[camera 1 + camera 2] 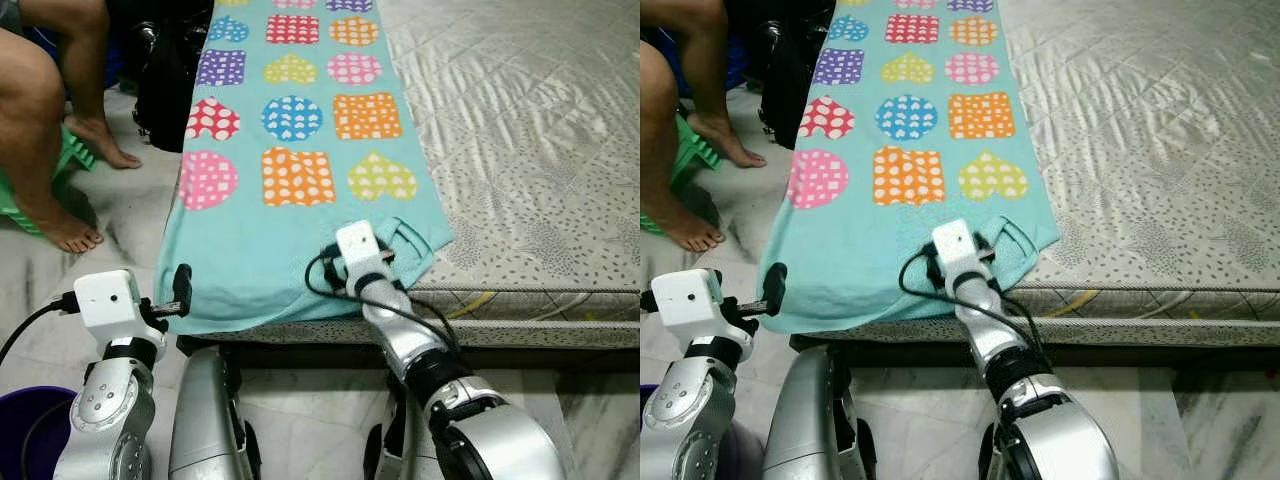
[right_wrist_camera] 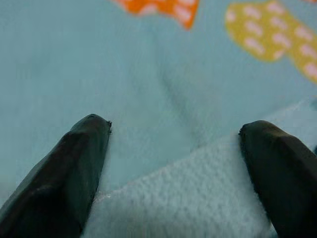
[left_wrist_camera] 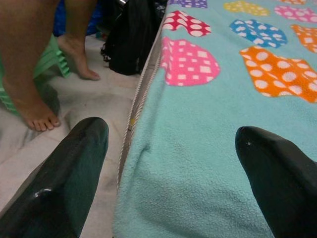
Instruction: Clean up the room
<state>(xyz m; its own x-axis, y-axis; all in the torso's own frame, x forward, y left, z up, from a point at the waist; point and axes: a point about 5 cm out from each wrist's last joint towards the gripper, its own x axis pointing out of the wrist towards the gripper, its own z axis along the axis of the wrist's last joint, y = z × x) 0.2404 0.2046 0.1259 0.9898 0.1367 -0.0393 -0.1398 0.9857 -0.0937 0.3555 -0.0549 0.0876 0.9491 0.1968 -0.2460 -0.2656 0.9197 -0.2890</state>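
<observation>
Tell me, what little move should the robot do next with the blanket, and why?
Probably shut the right gripper. The right gripper sits open over a folded corner of the teal blanket, and the left gripper sits open at its other corner.

The right gripper (image 2: 173, 134) hovered with its fingers spread wide over the teal blanket (image 2: 148, 89). A folded, fuzzier fold (image 2: 183, 198) lay between them. Orange and yellow patches sat ahead.

A bed (image 1: 520, 130) with a pale grey patterned mattress carries a turquoise fleece blanket (image 1: 270, 250) printed with coloured hearts, circles and squares; the blanket lies along the bed's left side, its near right corner folded over. The marbled floor (image 1: 130, 200) beside it bears a black bag (image 1: 165, 80) and a person's bare feet (image 1: 70, 232).
</observation>
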